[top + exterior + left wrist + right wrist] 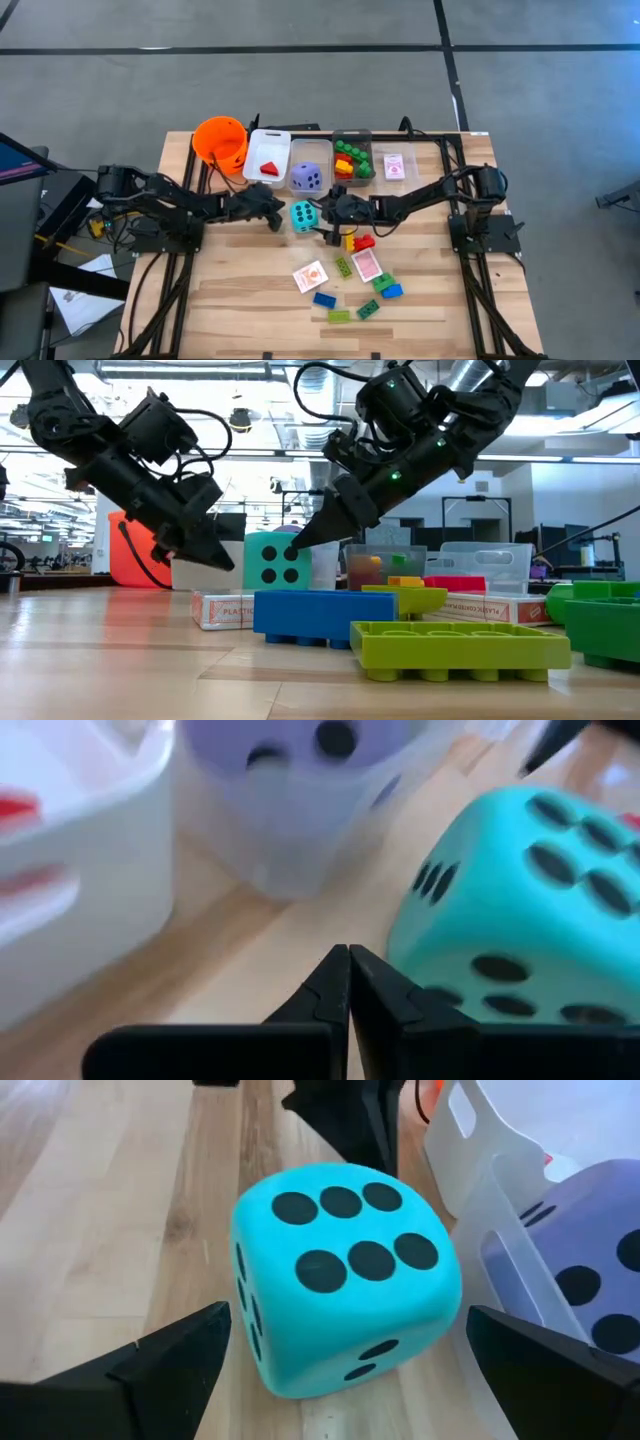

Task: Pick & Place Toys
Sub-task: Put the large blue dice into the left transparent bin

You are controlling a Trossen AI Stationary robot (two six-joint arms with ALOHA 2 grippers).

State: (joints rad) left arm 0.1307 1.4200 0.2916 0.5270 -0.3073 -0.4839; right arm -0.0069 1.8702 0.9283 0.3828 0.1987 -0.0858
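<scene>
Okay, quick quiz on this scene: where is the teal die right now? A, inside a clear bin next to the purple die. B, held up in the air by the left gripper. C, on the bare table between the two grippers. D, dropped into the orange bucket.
C: the teal die sits on the wooden table, with the shut left gripper on one side and the open right gripper on the other, neither gripping it.
</scene>
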